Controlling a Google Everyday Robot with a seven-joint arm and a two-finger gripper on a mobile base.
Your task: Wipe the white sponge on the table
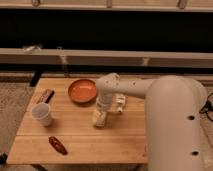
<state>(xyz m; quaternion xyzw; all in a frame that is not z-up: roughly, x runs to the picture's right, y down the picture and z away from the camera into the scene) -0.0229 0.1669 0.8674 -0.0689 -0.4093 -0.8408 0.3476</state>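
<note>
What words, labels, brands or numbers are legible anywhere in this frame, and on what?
None can be read.
Dark flat packet at the light wooden table's left edge: print too blurred.
White-and-yellowish tube-like item: no legible label.
Claw, down over the off-white rectangular sponge: no markings show.

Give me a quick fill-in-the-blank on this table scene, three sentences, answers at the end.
The gripper hangs right over the white sponge, near the ____ bowl.
The white cup stands ____ on the table.
In front of the cup lies a long ____ item.
Missing: orange; upright; red.
</note>
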